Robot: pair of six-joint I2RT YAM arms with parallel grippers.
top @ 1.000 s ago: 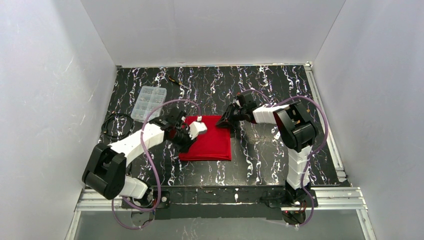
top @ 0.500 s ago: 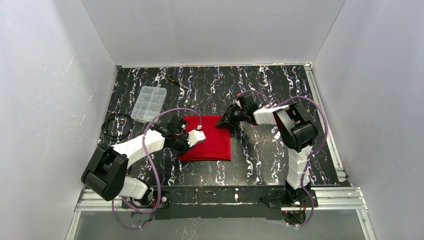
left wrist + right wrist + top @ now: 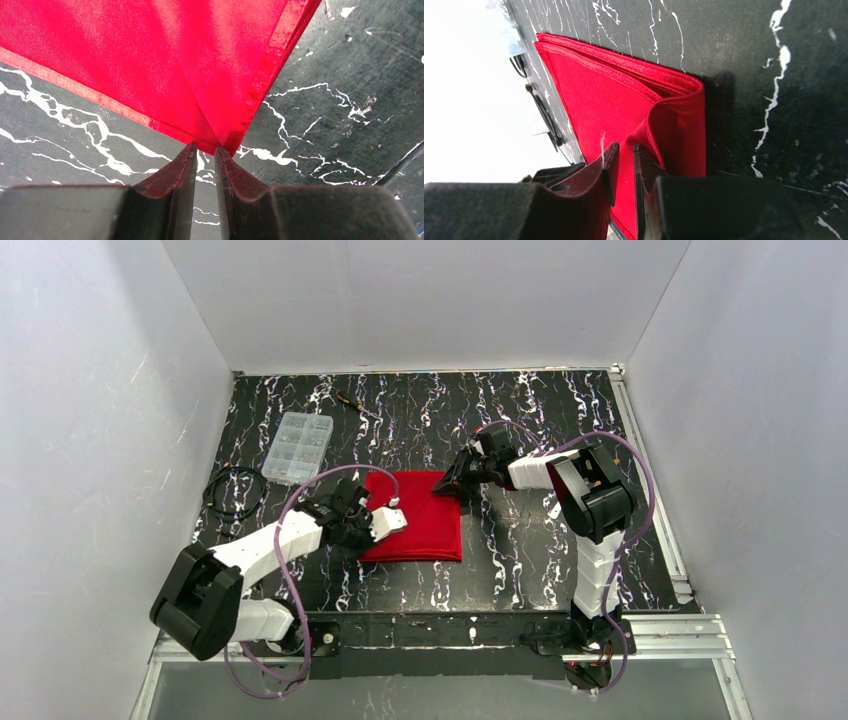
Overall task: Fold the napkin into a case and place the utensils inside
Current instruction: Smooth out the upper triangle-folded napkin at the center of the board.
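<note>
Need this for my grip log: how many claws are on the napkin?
2. The left claw pinches a corner on the left side of the napkin; the right claw pinches a raised fold at its far-right corner.

red napkin [image 3: 425, 530] lies flat on the marbled table [image 3: 520, 420], left arm [image 3: 270, 540] and right arm [image 3: 590, 500] reaching it.

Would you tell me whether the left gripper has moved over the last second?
Yes. In the top view the left gripper has moved away from the clear box, along the left side of the napkin toward its near edge.
</note>
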